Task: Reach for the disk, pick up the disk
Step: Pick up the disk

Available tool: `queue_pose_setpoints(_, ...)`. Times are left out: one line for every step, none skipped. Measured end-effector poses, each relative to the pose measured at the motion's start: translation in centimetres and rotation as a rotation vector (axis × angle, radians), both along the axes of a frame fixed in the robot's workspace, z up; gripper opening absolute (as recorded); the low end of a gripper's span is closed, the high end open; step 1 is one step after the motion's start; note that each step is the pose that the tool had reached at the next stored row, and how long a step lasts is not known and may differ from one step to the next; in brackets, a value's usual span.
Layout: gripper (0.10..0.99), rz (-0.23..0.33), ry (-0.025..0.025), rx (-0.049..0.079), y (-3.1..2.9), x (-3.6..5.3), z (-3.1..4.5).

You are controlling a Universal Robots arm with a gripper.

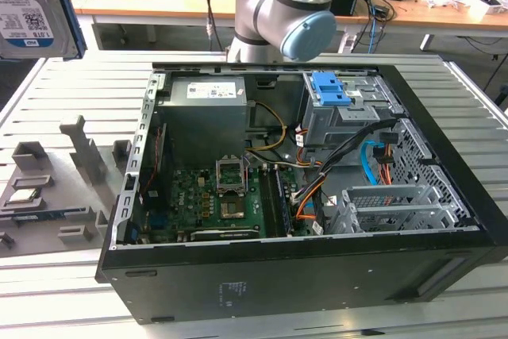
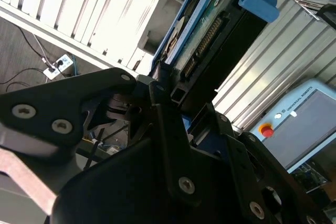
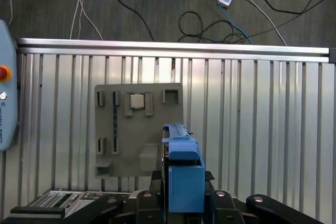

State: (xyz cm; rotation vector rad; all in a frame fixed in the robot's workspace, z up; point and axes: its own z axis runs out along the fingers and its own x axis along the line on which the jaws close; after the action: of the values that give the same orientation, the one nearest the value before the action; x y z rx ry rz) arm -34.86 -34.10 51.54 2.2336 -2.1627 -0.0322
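The disk (image 1: pixel 28 5), a silver hard drive with a white-and-blue label in a bright blue carrier, hangs high at the exterior view's upper left, well off the table. In the second wrist view the disk (image 2: pixel 207 32) shows edge-on, its connector side facing me, between my black fingers (image 2: pixel 163 124). My gripper (image 3: pixel 182 203) is shut on the disk (image 3: pixel 182 169), whose blue carrier edge stands upright above the grey fixture plate (image 3: pixel 157 124).
An open computer case (image 1: pixel 317 267) lies on the slatted metal table (image 1: pixel 63 85), with a blue latch on a grey cage (image 1: pixel 329 89) inside. The fixture plate (image 1: pixel 59 236) carries a small square chip (image 3: pixel 137 100). A teach pendant (image 3: pixel 5 103) lies beside the plate.
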Motion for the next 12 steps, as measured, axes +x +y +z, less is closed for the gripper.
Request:
queue_pose_setpoints(0.365,0.0,0.0,0.0,0.0,0.19,0.0)
queue_pose_setpoints(0.365,0.0,0.0,0.0,0.0,0.51,0.0)
queue_pose_setpoints(0.365,0.0,0.0,0.0,0.01,0.79,0.0)
queue_pose_setpoints(0.365,0.0,0.0,0.0,0.01,1.05,0.0)
queue_pose_setpoints(0.365,0.0,0.0,0.0,0.01,1.43,0.0)
queue_pose_setpoints(0.365,0.0,-0.0001,0.0,0.02,1.78,0.0)
queue_pose_setpoints(0.365,0.0,0.0,0.0,0.02,1.98,0.0)
queue_pose_setpoints(0.365,0.0,0.0,0.0,0.02,2.16,0.0)
queue_pose_setpoints(0.365,0.0,0.0001,0.0,0.03,2.43,0.0)
queue_pose_setpoints(0.365,0.0,0.0,0.0,0.03,2.64,0.0)
queue_pose_setpoints(0.365,0.0,0.0,0.0,0.03,2.9,0.0)
queue_pose_setpoints(0.365,0.0,0.0,0.0,0.04,3.11,0.0)
